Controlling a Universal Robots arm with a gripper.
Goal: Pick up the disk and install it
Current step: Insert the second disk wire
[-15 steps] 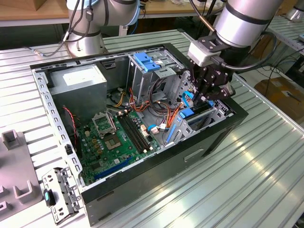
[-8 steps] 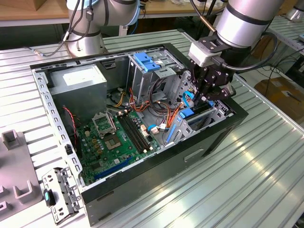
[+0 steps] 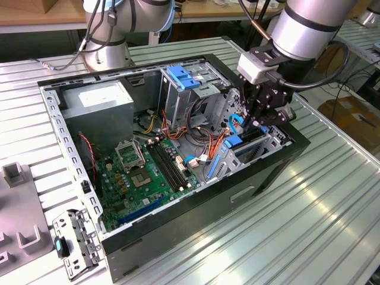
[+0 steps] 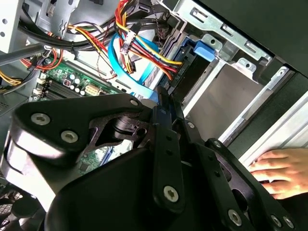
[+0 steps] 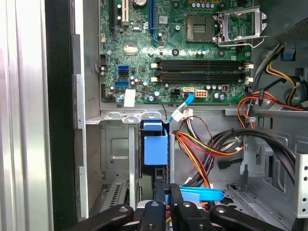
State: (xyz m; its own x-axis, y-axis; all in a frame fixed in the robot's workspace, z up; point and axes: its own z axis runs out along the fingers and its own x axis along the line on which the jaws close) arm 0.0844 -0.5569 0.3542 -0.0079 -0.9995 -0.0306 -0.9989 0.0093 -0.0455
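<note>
Black gripper linkage fills the foreground of both wrist views, its fingers drawn close together; whether they clamp anything cannot be told. Just beyond the fingertips, the disk sits edge-up in the drive bay at the front corner of the computer case, its light blue bracket showing. Beside the bay lie the motherboard and bundled cables. A person's hand rests outside the case on the ribbed surface.

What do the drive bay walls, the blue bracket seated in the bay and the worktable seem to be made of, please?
Drive bay walls: bare sheet metal, dull grey, stamped with holes.
Blue bracket: probably moulded plastic, uniform matte colour.
Worktable: looks like ribbed aluminium, with a brushed sheen.
</note>
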